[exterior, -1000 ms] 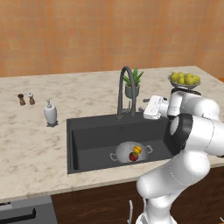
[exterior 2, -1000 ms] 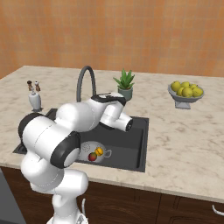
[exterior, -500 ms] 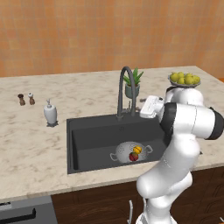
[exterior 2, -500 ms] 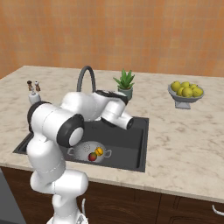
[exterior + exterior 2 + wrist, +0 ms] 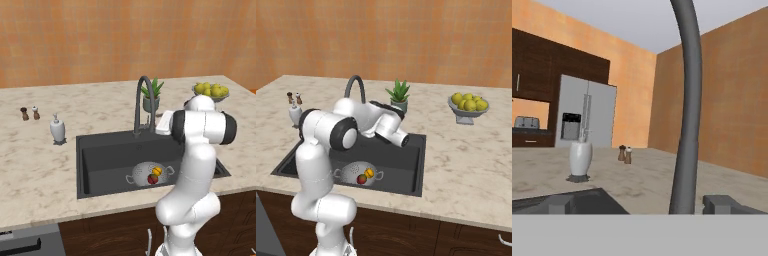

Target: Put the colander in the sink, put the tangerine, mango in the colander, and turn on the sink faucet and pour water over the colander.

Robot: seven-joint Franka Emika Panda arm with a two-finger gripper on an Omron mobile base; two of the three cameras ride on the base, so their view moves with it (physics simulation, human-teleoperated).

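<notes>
The colander (image 5: 148, 174) (image 5: 357, 172) sits on the floor of the dark sink (image 5: 105, 155) (image 5: 406, 165). Inside it lie the orange tangerine (image 5: 157, 171) (image 5: 370, 173) and the red-green mango (image 5: 152, 179) (image 5: 361, 179). The dark gooseneck faucet (image 5: 142, 100) (image 5: 354, 85) stands at the sink's back rim, and no water shows at its spout. My gripper (image 5: 641, 204) is open at the faucet's right side. In the hand view the faucet stem (image 5: 687, 125) rises close up between the fingertips (image 5: 559, 202), right of the middle.
A potted plant (image 5: 152, 95) (image 5: 398, 96) stands just behind the faucet. A footed dish of yellow-green fruit (image 5: 211, 92) (image 5: 468, 105) is at the back right. A soap dispenser (image 5: 57, 130) (image 5: 579, 160) and two small shakers (image 5: 29, 113) (image 5: 624, 154) stand left of the sink.
My hand has crept left along the sink's back rim towards the faucet while the elbow swung over. The jaws stayed wide. Colander and fruit have not moved.
</notes>
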